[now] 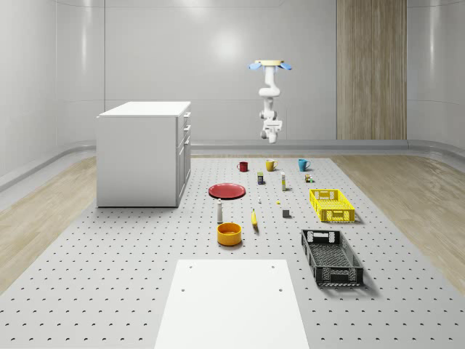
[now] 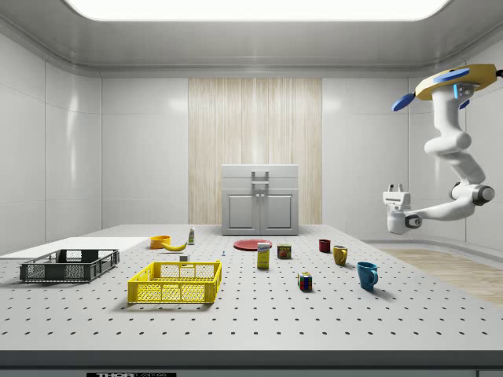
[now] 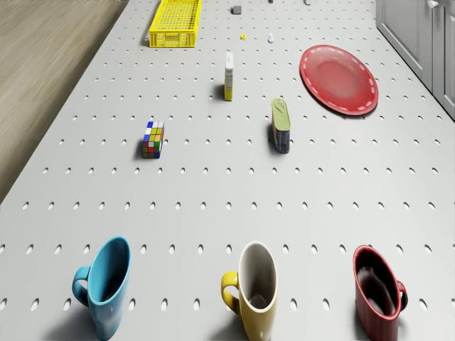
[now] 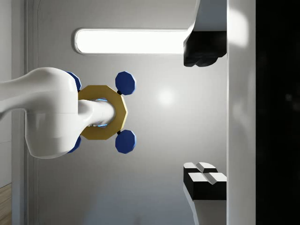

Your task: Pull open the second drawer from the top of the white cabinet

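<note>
The white cabinet (image 1: 142,153) stands on the left of the perforated table in the whole-scene view, its drawer fronts (image 1: 186,137) facing the table's middle. In the side view the cabinet (image 2: 260,200) is at the back, and the second drawer (image 2: 260,187) from the top sits flush and closed. The drone (image 1: 270,65) hovers high over the far end of the table, above the row of mugs. Its arm hangs down and the gripper (image 1: 271,132) is well away from the cabinet, at about drawer height (image 2: 393,206). In the wrist view the fingers (image 4: 204,47) stand wide apart, open and empty.
Below the drone stand a blue mug (image 3: 104,284), a yellow mug (image 3: 254,288) and a red mug (image 3: 377,291). A red plate (image 3: 339,78) lies near the cabinet's front (image 3: 419,35). A can, a box, a cube, a yellow crate (image 1: 332,205) and a black crate (image 1: 331,257) lie further off.
</note>
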Available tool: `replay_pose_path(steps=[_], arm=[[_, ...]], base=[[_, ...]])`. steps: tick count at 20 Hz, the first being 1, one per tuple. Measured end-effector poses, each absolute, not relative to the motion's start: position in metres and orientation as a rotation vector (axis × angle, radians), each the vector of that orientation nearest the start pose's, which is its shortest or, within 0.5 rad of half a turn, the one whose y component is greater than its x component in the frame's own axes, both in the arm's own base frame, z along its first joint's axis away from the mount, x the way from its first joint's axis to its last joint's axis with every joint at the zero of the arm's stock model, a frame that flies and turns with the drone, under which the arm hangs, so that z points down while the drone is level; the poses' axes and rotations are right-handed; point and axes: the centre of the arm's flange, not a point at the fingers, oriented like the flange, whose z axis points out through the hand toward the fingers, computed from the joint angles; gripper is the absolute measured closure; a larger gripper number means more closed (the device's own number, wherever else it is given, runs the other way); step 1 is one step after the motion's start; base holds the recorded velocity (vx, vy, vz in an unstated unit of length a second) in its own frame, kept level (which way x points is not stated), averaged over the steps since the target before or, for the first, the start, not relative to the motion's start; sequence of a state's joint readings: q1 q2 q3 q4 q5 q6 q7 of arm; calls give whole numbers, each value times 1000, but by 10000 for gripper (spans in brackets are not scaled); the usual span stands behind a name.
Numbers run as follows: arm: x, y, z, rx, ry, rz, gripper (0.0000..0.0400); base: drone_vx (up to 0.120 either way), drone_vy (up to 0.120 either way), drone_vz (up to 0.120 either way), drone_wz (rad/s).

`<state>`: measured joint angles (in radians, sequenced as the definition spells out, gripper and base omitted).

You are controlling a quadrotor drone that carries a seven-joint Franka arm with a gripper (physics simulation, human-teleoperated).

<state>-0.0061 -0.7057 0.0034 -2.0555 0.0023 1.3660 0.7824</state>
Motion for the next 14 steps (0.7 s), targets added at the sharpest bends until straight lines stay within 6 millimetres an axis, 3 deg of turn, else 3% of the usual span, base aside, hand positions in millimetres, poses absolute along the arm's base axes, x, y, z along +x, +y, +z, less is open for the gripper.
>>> replay_pose_path(steps=[6,8,11,14], arm=[[304,0,690,-2895,1199,-30,100],[304,-24,687,-2673,1111,119,97],[305,-65,665,-2264,939,339,93],[305,-86,640,-1961,811,463,94]], base=[[120,-120,0,0],[120,-120,0,0],[120,-120,0,0],[120,-120,0,0]])
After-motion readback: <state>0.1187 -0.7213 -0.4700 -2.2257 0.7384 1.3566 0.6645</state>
